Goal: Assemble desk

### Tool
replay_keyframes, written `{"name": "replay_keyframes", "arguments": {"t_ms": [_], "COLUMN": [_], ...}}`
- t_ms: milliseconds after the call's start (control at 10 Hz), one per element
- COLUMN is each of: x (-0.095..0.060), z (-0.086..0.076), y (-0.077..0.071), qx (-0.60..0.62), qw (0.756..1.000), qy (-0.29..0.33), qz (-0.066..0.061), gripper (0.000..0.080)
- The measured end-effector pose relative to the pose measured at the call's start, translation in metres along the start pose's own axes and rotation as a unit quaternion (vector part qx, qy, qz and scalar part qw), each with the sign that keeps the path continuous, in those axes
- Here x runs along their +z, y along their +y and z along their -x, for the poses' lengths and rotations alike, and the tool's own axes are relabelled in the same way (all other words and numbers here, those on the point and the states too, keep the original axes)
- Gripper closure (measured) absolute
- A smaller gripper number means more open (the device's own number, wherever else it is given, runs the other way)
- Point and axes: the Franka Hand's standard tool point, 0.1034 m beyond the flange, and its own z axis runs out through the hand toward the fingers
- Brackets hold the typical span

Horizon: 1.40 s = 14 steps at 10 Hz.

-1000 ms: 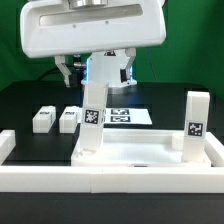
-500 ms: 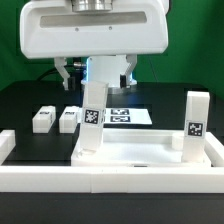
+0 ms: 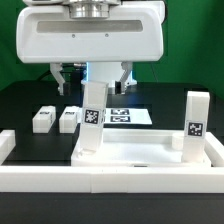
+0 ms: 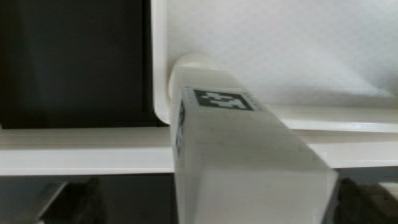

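Behind the tabletop panel (image 3: 135, 150), two loose legs (image 3: 43, 119) (image 3: 69, 118) near the marker board (image 3: 128, 115)

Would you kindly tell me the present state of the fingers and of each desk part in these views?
gripper: fingers open, holding nothing, above a leg.
leg below the gripper: standing tilted on the tabletop.
other standing leg: upright on the tabletop, at the exterior view's right.
first loose leg: lying on the table, unfitted.
second loose leg: lying beside it, unfitted.
tabletop: flat, rim upward, two legs standing on it.
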Motion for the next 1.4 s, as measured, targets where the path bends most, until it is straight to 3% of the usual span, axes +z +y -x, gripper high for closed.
{"name": "replay_keyframes", "arguments": {"t_ms": [100, 400, 900, 1200, 1400], "x": [0.0000, -0.0001, -0.0001, 0.0003, 0.0009], "z": [0.0000, -0.0002, -0.0002, -0.0002, -0.0004], "y": [0.0000, 0.0001, 0.0000, -0.0008, -0.0053], "qx": [0.000, 0.000, 0.010, 0.116, 0.224], "qw": [1.000, 1.000, 1.000, 0.993, 0.974], "qy": [0.000, 0.000, 0.000, 0.001, 0.001], "qz": [0.000, 0.000, -0.001, -0.012, -0.019], "gripper": [0.0150, 0.0511, 0.0511, 0.0511, 0.0511]}}
